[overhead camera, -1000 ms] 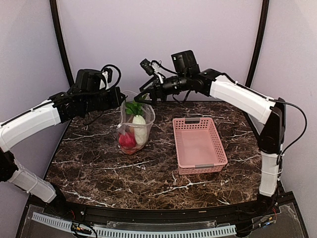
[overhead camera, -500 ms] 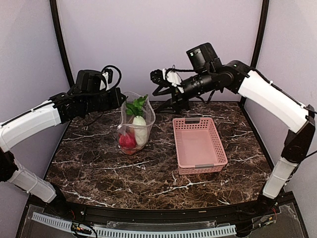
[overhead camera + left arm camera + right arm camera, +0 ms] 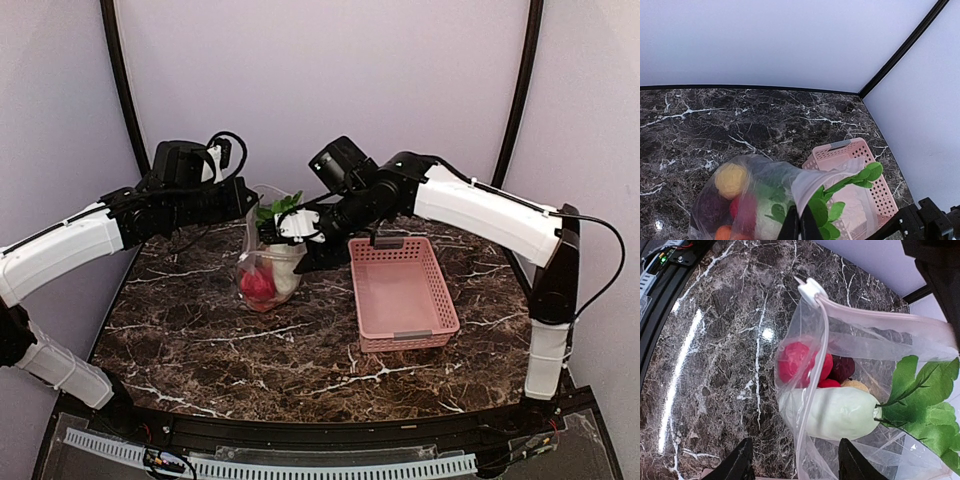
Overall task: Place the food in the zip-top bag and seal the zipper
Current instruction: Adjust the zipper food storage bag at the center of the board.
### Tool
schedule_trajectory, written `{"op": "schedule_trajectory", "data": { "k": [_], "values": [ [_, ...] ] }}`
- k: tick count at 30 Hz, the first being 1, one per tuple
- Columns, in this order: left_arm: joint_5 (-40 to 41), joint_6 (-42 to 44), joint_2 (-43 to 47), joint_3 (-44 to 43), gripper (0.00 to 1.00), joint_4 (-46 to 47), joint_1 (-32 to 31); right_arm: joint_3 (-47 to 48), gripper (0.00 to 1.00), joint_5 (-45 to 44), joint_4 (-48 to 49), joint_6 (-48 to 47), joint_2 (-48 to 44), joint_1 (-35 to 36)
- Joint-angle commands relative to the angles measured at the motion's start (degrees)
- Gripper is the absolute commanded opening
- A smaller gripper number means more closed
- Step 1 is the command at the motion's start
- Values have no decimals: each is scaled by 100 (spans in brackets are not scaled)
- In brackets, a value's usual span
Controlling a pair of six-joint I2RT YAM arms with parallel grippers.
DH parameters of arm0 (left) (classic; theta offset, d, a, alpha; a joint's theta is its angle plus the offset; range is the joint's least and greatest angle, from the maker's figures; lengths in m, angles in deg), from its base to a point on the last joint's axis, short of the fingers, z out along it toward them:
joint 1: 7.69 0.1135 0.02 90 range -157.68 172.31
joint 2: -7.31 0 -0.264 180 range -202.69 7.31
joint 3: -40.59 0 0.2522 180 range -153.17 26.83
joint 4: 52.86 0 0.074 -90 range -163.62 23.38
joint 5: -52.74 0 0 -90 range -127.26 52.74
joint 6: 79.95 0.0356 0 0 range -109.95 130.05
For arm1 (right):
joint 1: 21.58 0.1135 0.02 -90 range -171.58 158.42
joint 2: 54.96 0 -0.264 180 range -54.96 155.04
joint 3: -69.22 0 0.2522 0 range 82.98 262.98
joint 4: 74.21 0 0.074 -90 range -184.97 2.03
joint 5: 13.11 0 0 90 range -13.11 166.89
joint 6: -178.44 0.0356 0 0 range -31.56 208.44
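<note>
View of the bag mouth at the moment of approach. The zip-top bag (image 3: 855, 335) stands on the marbled surface (image 3: 200, 340), left of the pink basket (image 3: 443, 300) and apart from it. It hangs from the left claw (image 3: 800, 227), whose jaws are pressed together on the film at the rim.

Through the clear wall we see the food already inside: a white radish (image 3: 835, 412) standing upright with its green leaves (image 3: 925, 395) poking out of the open mouth, red balls (image 3: 792, 362), a maroon ball (image 3: 842, 367) and, in the left wrist view, a yellow ball (image 3: 731, 180). We see no food in the basket or loose on the surface, so we judge the filling done and the sealing yet to come.

The right claw (image 3: 797, 457) hovers over the bag's free side with its jaws about half apart, holding nothing that we can make out.

The relation that governs the next move is the lie of the zipper (image 3: 822, 330). In the right wrist view its white strip runs as one long line out of the gap between the two fingers to the slider (image 3: 810, 290) at the far end. The strip's long axis therefore points away from the right claw, and the slider sits beyond the claw rather than between its jaws.

We take the right arm to be the one placed for the closing pull, while the left serves as anchor. The protruding leaves lie across the mouth and could foul the seal.
</note>
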Motion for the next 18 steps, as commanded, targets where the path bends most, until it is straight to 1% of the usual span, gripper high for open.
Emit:
{"op": "schedule_trajectory", "data": {
  "k": [1, 2, 4, 5, 6, 7, 9, 10, 12, 13, 14, 15, 17, 18],
  "values": [
    [-120, 115, 143, 98, 1, 75, -12, 263, 55, -360, -141, -17, 157, 35],
    [-124, 118, 142, 101, 1, 63, -8, 247, 53, -405, -160, -42, 184, 37],
    [-136, 137, 149, 111, 1, 38, -11, 235, 41, -515, -221, -91, 246, 49],
    [-154, 154, 150, 108, 1, 17, -12, 246, 32, -580, -241, -99, 273, 58],
    [-167, 159, 151, 101, 1, -3, -12, 279, 25, -629, -270, -96, 307, 68],
    [-194, 190, 142, 66, 1, -77, -13, 347, 21, -684, -326, -97, 322, 80],
    [-264, 252, 93, -140, 1, -369, -12, 730, 2, -830, -528, -120, 361, 156],
    [-319, 265, 31, -273, 1, -530, -12, 1071, 0, -905, -615, -136, 358, 203],
    [-511, 360, -31, -796, 1, -908, -24, 1741, 0, -885, -629, -168, 233, 289],
    [-494, 491, -50, -878, 1, -1070, -42, 1895, 0, -780, -479, -167, 81, 295],
    [-447, 587, -119, -988, 1, -1136, -44, 1856, 0, -666, -211, -138, -78, 296],
    [-236, 778, -173, -1049, 1, -1349, -42, 1621, 0, -585, 64, -159, -241, 295],
    [56, 906, -441, -1447, 1, -1795, -45, 968, 0, -597, 484, -276, -392, 307],
    [-126, 918, -448, -1633, 1, -1845, -47, 843, 0, -647, 499, -301, -346, 323]
  ]
}}
